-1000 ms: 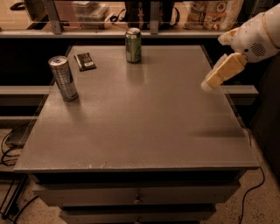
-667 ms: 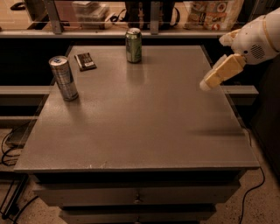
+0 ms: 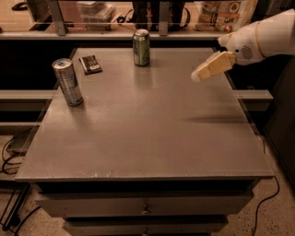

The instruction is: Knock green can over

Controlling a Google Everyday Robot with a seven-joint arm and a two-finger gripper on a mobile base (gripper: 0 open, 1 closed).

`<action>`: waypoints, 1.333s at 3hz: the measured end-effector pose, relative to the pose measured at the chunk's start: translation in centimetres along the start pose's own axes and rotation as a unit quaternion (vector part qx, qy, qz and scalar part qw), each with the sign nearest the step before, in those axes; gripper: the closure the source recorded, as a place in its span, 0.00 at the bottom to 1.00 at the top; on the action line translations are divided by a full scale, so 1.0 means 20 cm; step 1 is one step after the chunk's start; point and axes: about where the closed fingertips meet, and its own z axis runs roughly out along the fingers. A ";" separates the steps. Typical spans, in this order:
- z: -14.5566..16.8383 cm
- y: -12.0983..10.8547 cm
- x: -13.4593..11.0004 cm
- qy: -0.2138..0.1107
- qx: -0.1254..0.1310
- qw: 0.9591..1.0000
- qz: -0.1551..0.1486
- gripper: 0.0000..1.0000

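The green can [image 3: 141, 47] stands upright near the far edge of the grey table [image 3: 147, 138], a little left of centre. It has a silver top rim and pale label markings. My gripper [image 3: 199, 74], tan at the end of a white arm [image 3: 258, 37], hovers above the table's right side. It points left and down, to the right of the green can and a little nearer than it, clearly apart from it.
A taller silver-and-blue can [image 3: 67, 82] stands upright at the table's left side. A small dark packet [image 3: 90, 64] lies flat between the two cans. A shelf with bags and boxes [image 3: 221, 11] runs behind the table. Drawers are below the tabletop.
My gripper has moved left and slightly farther back, closing some of the gap to the green can. Both cans stand as before.
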 end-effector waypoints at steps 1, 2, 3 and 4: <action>0.19 -0.09 -0.03 -0.016 -0.003 1.000 0.023 0.00; 0.39 -0.16 -0.10 -0.026 -0.003 0.999 0.033 0.00; 0.84 -0.28 -0.20 -0.010 0.011 0.999 0.028 0.00; 0.84 -0.28 -0.20 -0.010 0.011 0.999 0.028 0.00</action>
